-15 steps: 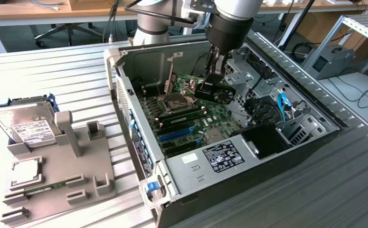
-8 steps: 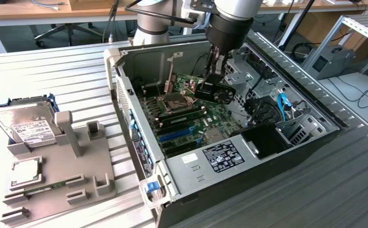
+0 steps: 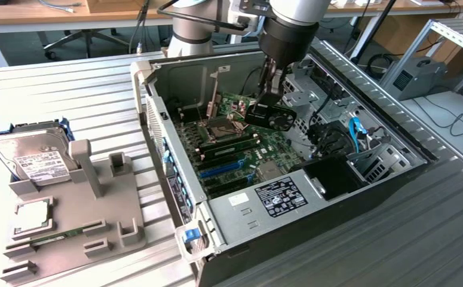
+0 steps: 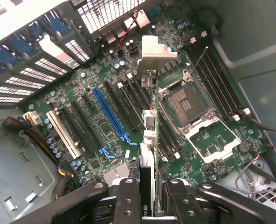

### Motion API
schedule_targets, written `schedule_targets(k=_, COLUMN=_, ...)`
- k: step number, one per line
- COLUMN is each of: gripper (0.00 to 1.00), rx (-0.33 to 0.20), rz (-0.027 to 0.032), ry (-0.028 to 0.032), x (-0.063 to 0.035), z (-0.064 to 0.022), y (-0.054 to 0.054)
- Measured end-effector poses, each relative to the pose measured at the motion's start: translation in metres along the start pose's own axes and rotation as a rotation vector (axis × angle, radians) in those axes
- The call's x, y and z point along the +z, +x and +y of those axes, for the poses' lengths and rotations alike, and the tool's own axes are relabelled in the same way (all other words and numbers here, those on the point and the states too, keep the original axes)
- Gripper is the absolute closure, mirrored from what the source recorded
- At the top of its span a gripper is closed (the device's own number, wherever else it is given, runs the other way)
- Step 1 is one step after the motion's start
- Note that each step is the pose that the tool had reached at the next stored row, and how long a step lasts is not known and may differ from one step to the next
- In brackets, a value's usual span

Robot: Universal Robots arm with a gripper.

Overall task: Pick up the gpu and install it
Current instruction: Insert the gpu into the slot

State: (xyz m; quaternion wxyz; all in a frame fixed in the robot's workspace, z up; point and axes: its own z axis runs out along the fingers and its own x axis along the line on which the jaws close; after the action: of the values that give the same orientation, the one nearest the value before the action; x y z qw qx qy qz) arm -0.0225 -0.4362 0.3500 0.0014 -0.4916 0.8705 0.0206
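While the tool (image 4: 149, 198) pinches the gpu (image 4: 148, 135) edge-on, open motherboard (image 4: 93, 140) lies either side of it.

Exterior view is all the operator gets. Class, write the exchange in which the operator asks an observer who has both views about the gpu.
Operator: Does the hand hold anything?
Observer: Yes, it grips the gpu edge-on between its fingers.
Operator: Where is it over the motherboard?
Observer: Its edge runs between the blue slot and the CPU socket.
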Motion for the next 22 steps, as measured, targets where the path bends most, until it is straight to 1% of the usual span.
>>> schedule_targets(k=22, gripper=0.74, rx=-0.014, rz=0.0005, ry=-0.0003, x=0.0003, z=0.0, y=0.0)
